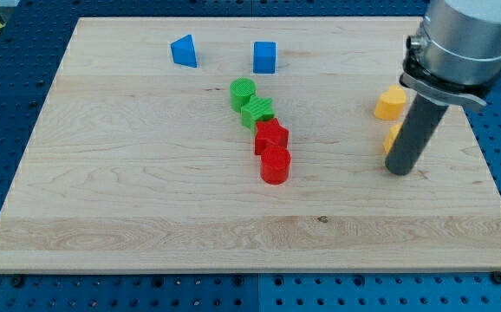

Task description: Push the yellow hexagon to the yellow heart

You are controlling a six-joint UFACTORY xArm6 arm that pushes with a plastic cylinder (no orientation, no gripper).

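The yellow hexagon (393, 136) shows only as a sliver, touching or just beside my tip (399, 171) on the view's left and slightly toward the view's top; the rod hides most of it, so its shape is a guess. The yellow heart (390, 103) lies near, further toward the view's top from my tip, almost in line with the hexagon. I judge a push toward the view's top would close the gap. There is no pincer here, only a rod. The other blocks sit well apart, toward the tabletop's (146, 217) middle.
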